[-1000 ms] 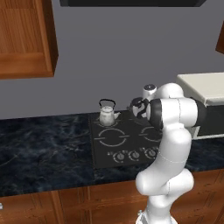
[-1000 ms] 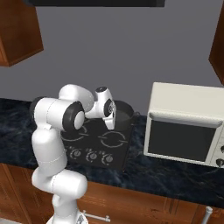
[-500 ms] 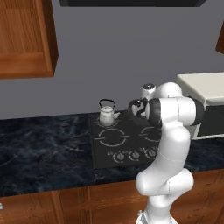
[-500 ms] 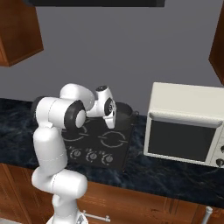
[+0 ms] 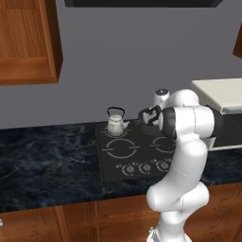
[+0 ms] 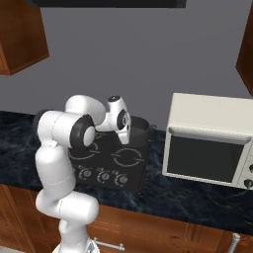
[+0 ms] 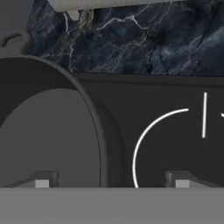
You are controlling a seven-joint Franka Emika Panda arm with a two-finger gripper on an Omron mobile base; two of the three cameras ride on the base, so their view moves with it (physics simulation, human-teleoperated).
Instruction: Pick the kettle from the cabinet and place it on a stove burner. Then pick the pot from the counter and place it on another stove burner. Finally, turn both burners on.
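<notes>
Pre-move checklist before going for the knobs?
1. Kettle upright on back-left burner: ok.
2. Pot on the cooktop, away from the kettle: ok.
3. Pot centred on its ring: cannot tell.
4. Gripper open, tips either side of the pot wall, not clamping: ok.
5. Knobs along the front edge, nothing on them: ok.
6. Burners on: cannot tell, no glow visible.

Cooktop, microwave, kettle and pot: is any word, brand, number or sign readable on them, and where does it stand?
No readable text anywhere.
Cooktop: only pale burner rings and a straight line, no letters.
Cooktop knobs: markings too small to read.
Microwave: no brand or numbers legible.
Kettle, pot: plain.
</notes>
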